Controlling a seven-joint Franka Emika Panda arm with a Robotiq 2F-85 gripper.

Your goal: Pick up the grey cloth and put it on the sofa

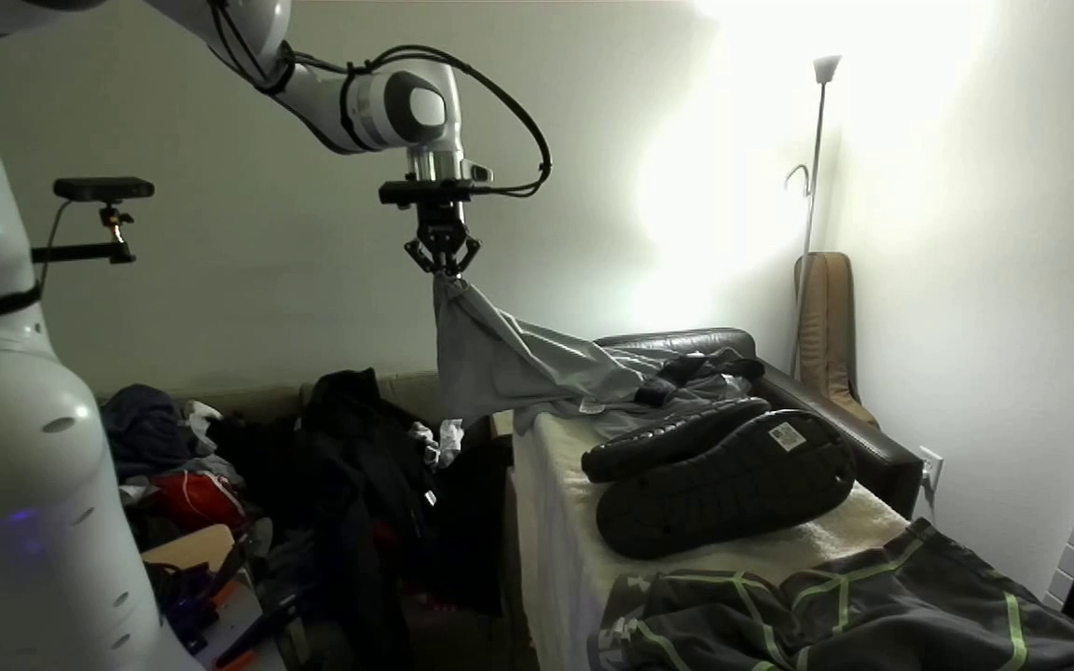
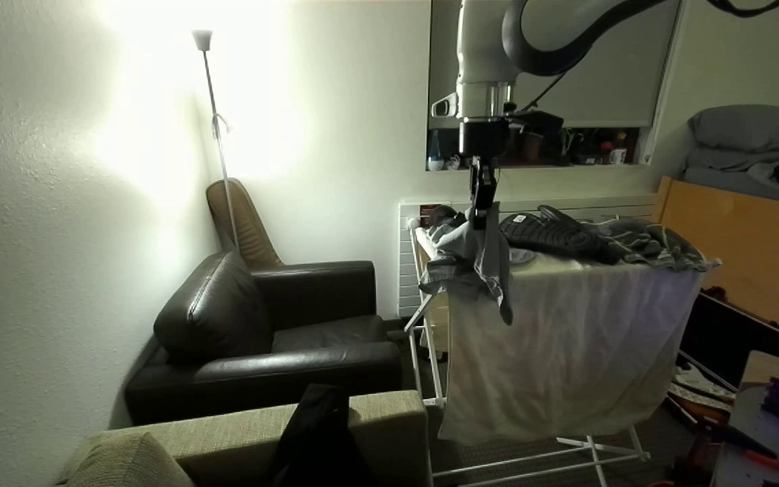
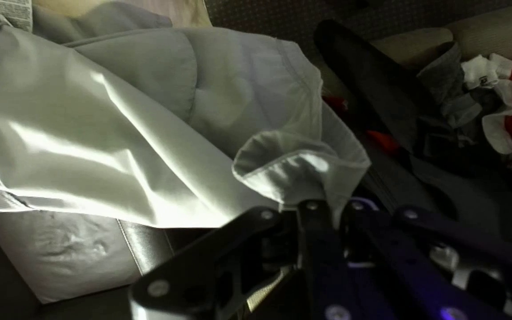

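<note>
Grey cloth [image 1: 528, 363], pinched at 1 end by the gripper [image 1: 447, 271], drapes onto the drying rack [image 2: 434, 402], so ideally raise its tail clear of that rack before travelling sideways.

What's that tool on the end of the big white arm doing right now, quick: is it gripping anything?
The tool: closed, holding the grey cloth by a pinched, raised part.

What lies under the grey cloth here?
Part of the grey cloth rests on a pale towel; the pincer holds one end up. Anything else beneath its folds is covered.
</note>
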